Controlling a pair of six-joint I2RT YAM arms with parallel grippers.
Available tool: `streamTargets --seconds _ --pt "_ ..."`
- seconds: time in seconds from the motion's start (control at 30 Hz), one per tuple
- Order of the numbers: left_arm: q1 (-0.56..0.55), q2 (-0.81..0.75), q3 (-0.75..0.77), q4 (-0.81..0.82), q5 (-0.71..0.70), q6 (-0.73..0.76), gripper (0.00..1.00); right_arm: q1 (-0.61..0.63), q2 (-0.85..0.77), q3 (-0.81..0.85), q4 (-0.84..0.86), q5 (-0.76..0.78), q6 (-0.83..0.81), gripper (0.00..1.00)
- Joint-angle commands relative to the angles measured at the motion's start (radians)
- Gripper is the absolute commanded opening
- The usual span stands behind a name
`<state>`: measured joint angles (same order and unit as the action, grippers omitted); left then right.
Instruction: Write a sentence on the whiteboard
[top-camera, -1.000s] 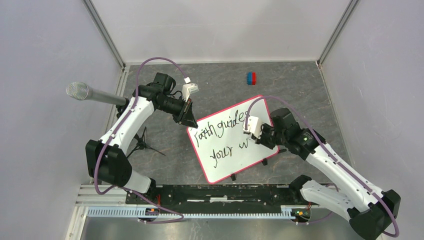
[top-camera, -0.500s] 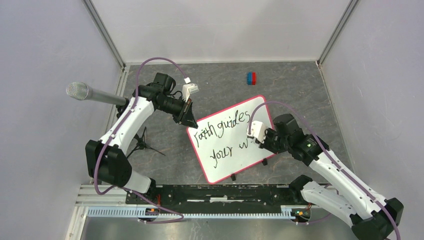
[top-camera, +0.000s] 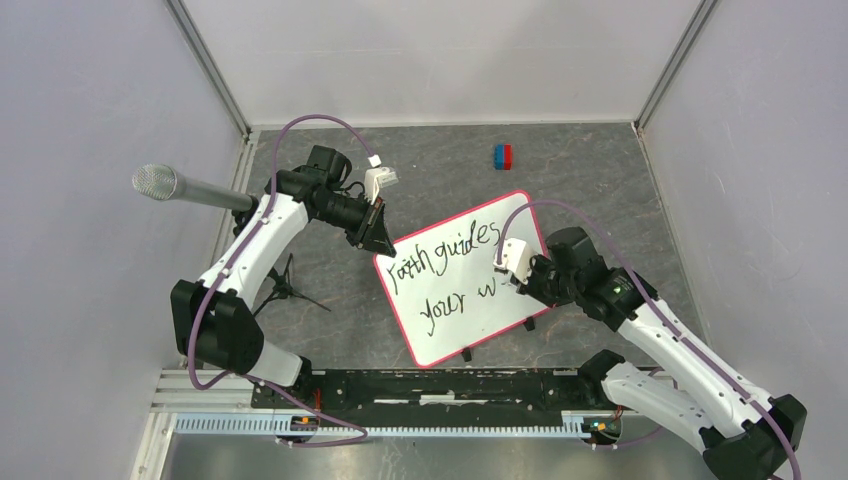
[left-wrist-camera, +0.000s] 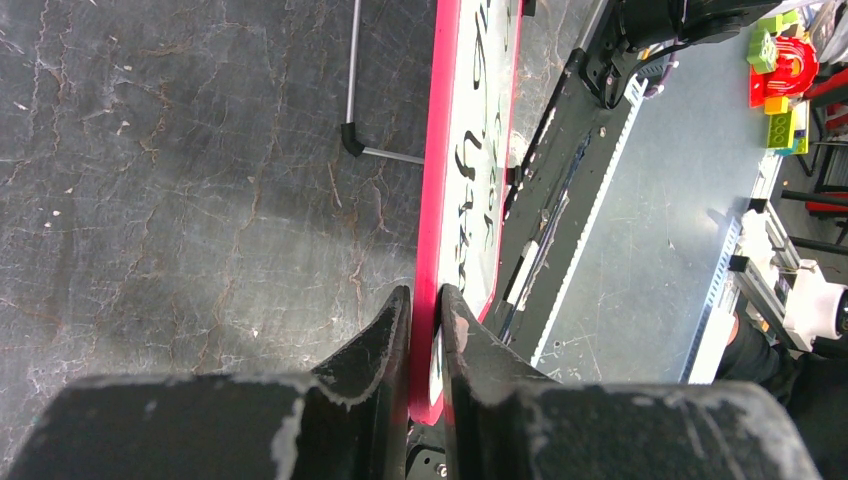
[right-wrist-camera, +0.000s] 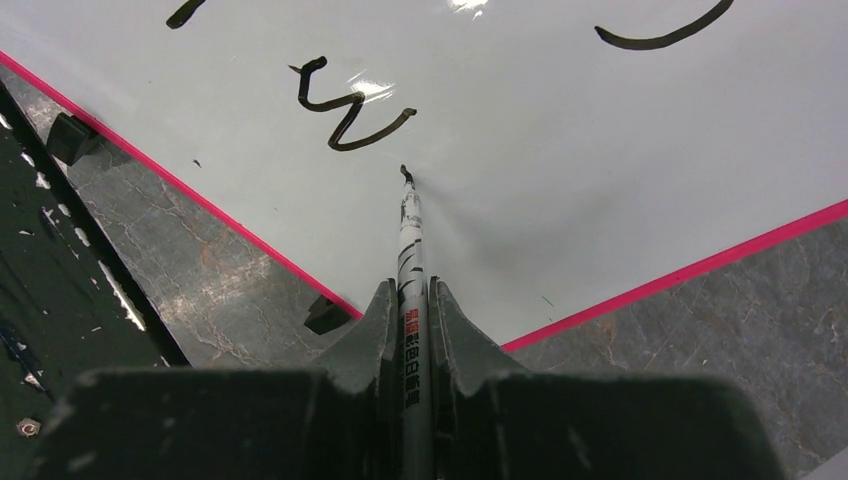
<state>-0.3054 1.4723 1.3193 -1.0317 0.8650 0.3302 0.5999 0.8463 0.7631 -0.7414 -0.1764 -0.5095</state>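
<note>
Whiteboard (top-camera: 455, 335) corner inside left end effector (left-wrist-camera: 425, 295), marker (right-wrist-camera: 412, 240) tip on it

Even bright light, sharp, with glare on the whiteboard (right-wrist-camera: 580, 130).

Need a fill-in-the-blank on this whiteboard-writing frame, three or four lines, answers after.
1. The left claw clamps the red-pink rim of the glossy white whiteboard, while the right claw is shut on a slim black-tipped ___.
2. The black handwritten sentence currently ends with the letter ___.
3. The small plastic block beyond the whiteboard is red and ___.
Answers: marker; w; blue.
</note>
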Motion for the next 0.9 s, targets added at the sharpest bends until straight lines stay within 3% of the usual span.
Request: streamTargets --seconds 0.0,0.87 --pt "-0.019 -0.024 -0.014 -0.057 -0.027 0.063 0.03 -0.005 0.011 0.044 0.084 0.011 0.017 0.0" --pt "-0.02 -0.015 -0.014 -0.056 -0.027 0.068 0.02 -0.005 0.026 0.041 0.052 -0.069 -0.009 0.0"
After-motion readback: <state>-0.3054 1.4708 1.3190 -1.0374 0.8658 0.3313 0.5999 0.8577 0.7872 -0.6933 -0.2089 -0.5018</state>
